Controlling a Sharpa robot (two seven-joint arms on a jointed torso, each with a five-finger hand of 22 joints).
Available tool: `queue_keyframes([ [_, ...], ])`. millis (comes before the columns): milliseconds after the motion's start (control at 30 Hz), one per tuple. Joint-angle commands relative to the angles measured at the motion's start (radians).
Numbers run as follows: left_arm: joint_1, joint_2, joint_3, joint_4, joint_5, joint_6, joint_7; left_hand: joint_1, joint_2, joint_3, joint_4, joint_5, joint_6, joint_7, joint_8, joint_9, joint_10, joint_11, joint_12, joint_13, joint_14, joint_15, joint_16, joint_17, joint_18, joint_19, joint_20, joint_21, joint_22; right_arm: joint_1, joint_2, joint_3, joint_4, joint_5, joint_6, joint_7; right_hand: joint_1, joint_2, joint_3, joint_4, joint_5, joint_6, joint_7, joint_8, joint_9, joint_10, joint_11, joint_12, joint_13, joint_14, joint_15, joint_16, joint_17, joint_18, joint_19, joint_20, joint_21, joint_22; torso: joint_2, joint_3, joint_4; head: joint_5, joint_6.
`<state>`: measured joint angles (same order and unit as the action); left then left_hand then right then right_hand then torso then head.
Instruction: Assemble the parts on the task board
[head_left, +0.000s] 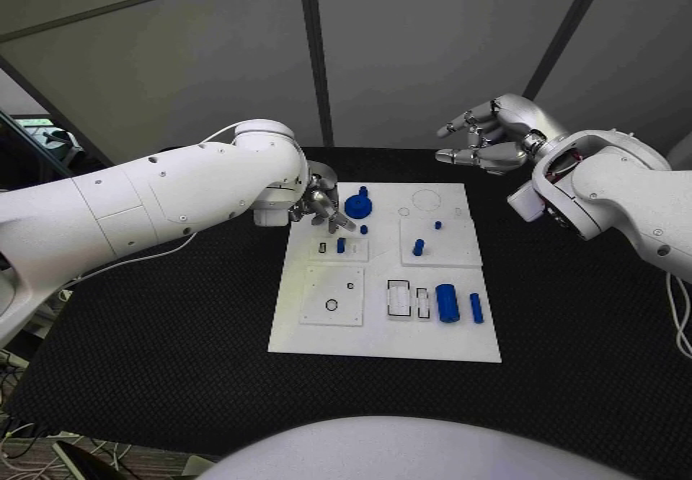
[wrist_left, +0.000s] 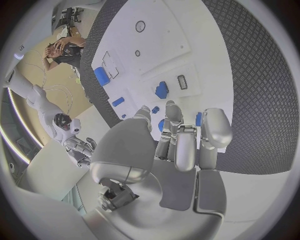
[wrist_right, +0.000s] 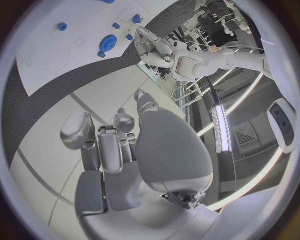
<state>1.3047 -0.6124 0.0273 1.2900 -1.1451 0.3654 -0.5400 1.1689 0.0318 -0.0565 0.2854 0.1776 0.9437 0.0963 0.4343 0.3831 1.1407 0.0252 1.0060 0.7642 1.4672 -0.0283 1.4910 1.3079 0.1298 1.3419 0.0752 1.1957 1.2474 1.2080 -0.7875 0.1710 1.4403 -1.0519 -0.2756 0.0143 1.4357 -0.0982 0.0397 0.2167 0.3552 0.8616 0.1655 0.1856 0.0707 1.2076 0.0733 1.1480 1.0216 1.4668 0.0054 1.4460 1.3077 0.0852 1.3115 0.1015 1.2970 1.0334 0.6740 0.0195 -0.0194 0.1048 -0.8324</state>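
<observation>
The task board (head_left: 387, 330) lies mid-desk (head_left: 173, 330), its blue parts (head_left: 447, 303) spread across it so each is reachable. At its 11 o'clock corner the left hand (head_left: 317, 205) hovers beside the blue gear (head_left: 358, 207), fingers loosely apart and empty, likely lining up a grasp. The right hand (head_left: 488, 135) waits, curled and empty, past the 1 o'clock corner, clear of the work.

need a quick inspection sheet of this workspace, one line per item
surface: black textured table, bare round the board
job's things: white task board; blue gear at its far edge, blue cylinder lying near the front
clutter: nothing seen
hands: left hand low over the board's far left corner, holding nothing seen; right hand raised beyond the board, fingers curled, empty
cables: white cable under the left arm
surroundings: grey panel walls
</observation>
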Motion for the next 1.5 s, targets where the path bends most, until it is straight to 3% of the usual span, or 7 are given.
queue_keyframes([
  [33, 0.001, 0.009, 0.000, -0.008, -0.019, 0.028, -0.001, 0.002, 0.004, -0.005, 0.002, 0.002, 0.009, -0.001, -0.003, -0.002, 0.008, -0.002, 0.007, 0.002, 0.065, -0.009, 0.004, 0.149, -0.037, 0.010, 0.000, 0.009, 0.003, 0.002, 0.001, 0.001, 0.000, -0.001, 0.006, 0.003, -0.004, 0.008, 0.002, 0.003, 0.006, 0.004, -0.002, 0.004, -0.002, -0.004, 0.000, -0.003, 0.001, 0.047, -0.009, -0.006, 0.032, 0.019, -0.006, 0.001, -0.006, 0.000, 0.000, 0.0004, 0.0002, -0.001, 0.000],
  [767, -0.007, 0.058, -0.011, -0.082, -0.020, 0.103, -0.009, 0.004, 0.012, -0.004, -0.001, 0.002, 0.021, -0.005, -0.001, -0.002, 0.011, -0.006, 0.010, 0.004, 0.068, -0.012, 0.010, 0.157, -0.038, 0.014, -0.003, 0.015, 0.010, 0.002, 0.004, 0.001, 0.002, -0.001, 0.010, 0.003, -0.003, 0.009, 0.003, 0.003, 0.009, 0.004, -0.003, 0.004, -0.002, -0.003, 0.000, -0.002, 0.002, 0.047, -0.010, -0.006, 0.032, 0.019, -0.006, 0.001, -0.007, 0.000, 0.000, 0.0003, 0.0002, -0.003, -0.006],
  [1500, -0.012, 0.076, -0.012, -0.090, 0.005, 0.109, -0.009, 0.035, 0.026, 0.012, -0.016, 0.001, 0.037, -0.013, 0.005, 0.001, 0.018, -0.013, 0.016, 0.010, 0.070, -0.018, 0.014, 0.163, -0.039, 0.016, -0.008, 0.021, 0.020, 0.002, 0.006, 0.001, 0.002, -0.001, 0.012, 0.002, -0.001, 0.011, 0.006, 0.004, 0.016, 0.004, -0.003, 0.005, -0.002, -0.002, 0.000, -0.001, 0.003, 0.048, -0.010, -0.005, 0.033, 0.019, -0.005, 0.000, -0.007, 0.000, 0.000, 0.0002, 0.0015, -0.004, -0.009],
])
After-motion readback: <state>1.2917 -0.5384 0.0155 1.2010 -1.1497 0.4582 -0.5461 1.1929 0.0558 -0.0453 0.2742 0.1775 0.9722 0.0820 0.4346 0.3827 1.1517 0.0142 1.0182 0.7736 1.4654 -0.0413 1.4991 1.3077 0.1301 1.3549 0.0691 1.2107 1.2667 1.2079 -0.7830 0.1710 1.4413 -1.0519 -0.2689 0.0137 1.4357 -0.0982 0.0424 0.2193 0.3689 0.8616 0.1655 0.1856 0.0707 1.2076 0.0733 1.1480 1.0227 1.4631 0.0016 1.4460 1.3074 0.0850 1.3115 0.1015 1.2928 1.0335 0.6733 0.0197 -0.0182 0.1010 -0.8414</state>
